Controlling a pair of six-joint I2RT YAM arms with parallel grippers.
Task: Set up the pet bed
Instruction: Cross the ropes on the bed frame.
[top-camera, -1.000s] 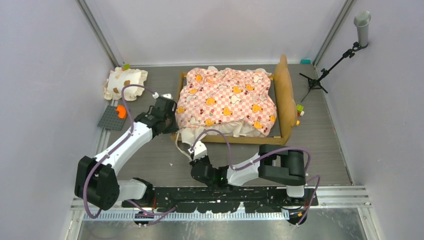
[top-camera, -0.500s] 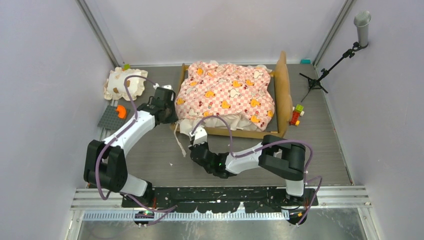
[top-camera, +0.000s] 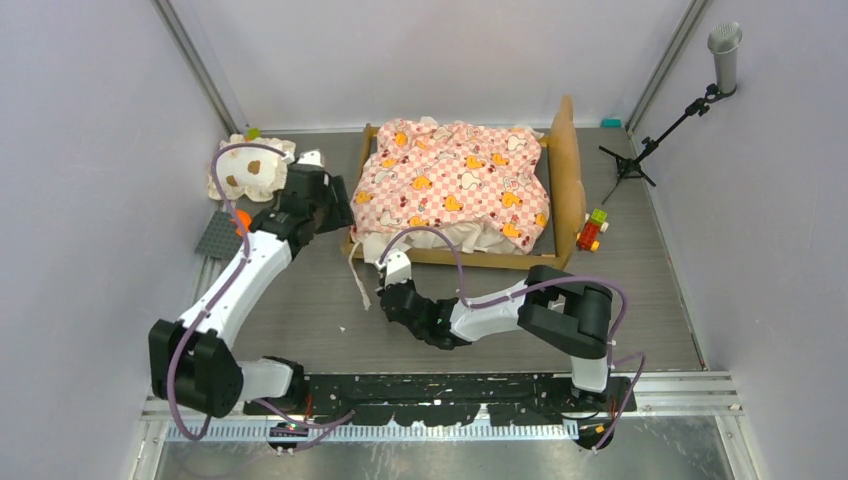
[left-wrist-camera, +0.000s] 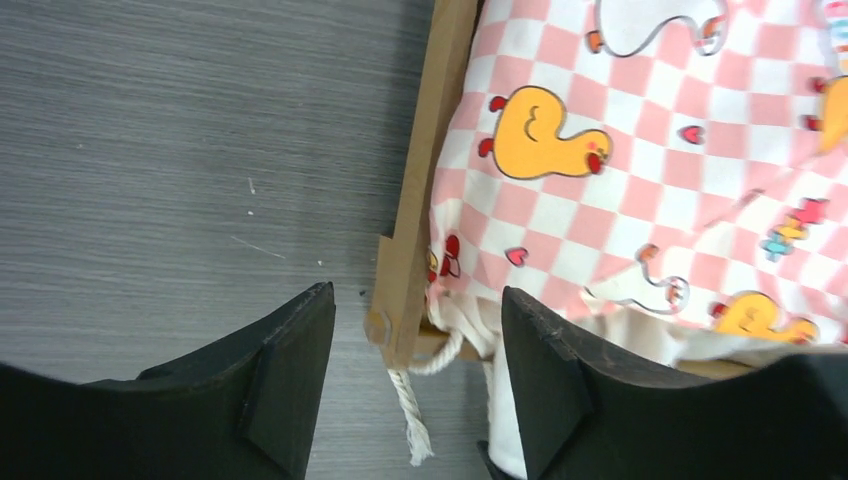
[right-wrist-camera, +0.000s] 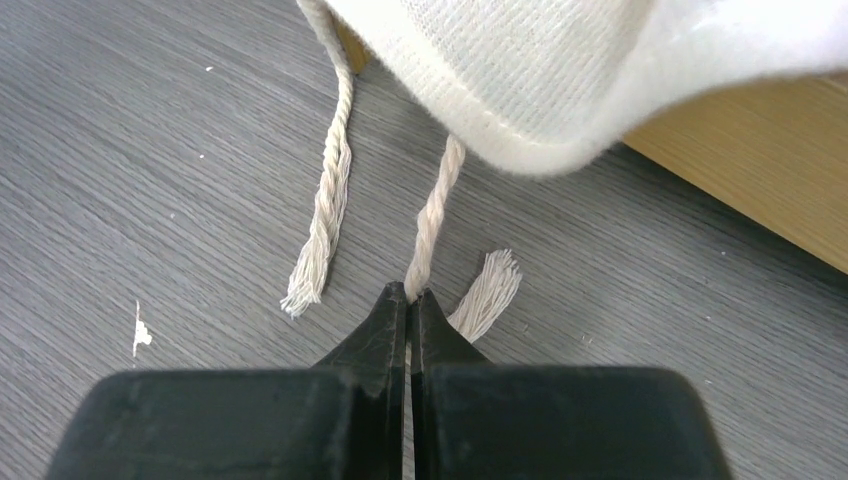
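Though near pet bed, pillow apart.

No legible text, label, brand, number or sign in any of the three views. The main printed surface is the cover of the pet bed. It carries pictures only: orange ducks, white outlined ducks and small red hearts on a pink-and-white check. No lettering can be made out among them.

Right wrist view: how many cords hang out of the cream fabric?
2. The left cord hangs loose, its frayed end on the table; the right cord is pinched in the right gripper. More may be hidden under the fabric.
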